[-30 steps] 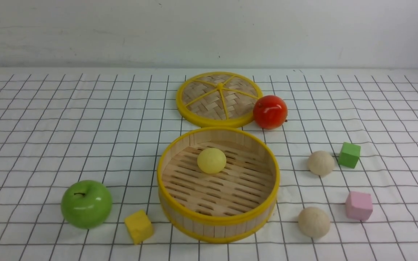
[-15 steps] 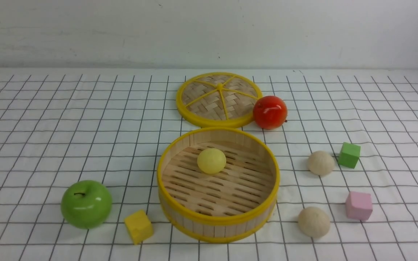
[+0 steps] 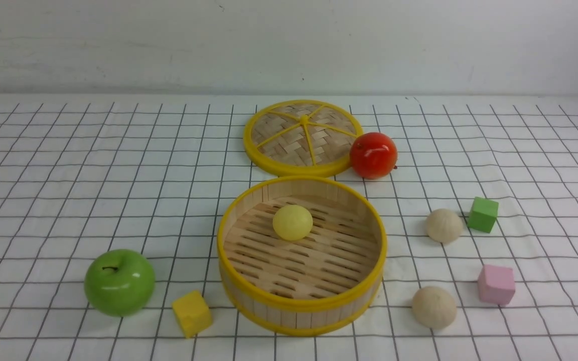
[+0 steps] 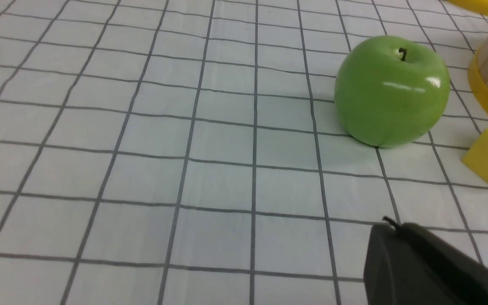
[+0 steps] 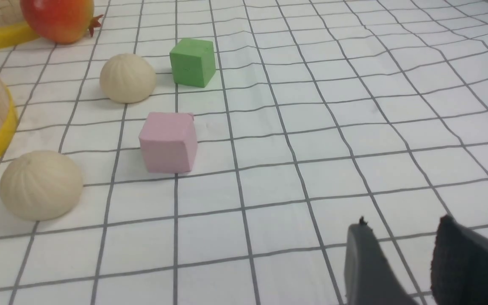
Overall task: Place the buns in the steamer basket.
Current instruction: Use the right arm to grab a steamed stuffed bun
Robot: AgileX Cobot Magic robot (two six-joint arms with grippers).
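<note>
Starting with the front view, the round light-wood steamer basket with yellow rims (image 3: 301, 303) is seen mid-way across the white grid-lined cloth (image 3: 68, 165). The pale yellow dome-shaped bun (image 3: 292, 221) is found inside it, on the slatted floor toward the far wall. The two beige-white matte buns are shown on the cloth to the basket's right, the farther one (image 3: 443, 225) just beside a green cube (image 3: 482, 214), the nearer one (image 3: 434, 307) near a pink cube (image 3: 495, 284). A flat woven lid with yellow spokes (image 3: 303, 136) and a glossy red fruit (image 3: 373, 154) are placed behind the basket, and a glossy green apple (image 3: 119, 282) and a yellow cube (image 3: 191, 313) at its left. The grippers are given by the wrist views alone. In the left wrist view, the left gripper (image 4: 396, 241) is seen as one dark mass, pressed together on nothing, near the green apple. In the right wrist view, the right gripper (image 5: 403, 237) is shown spread, with only cloth between its fingers, and fine ribs are revealed on both beige buns.
</note>
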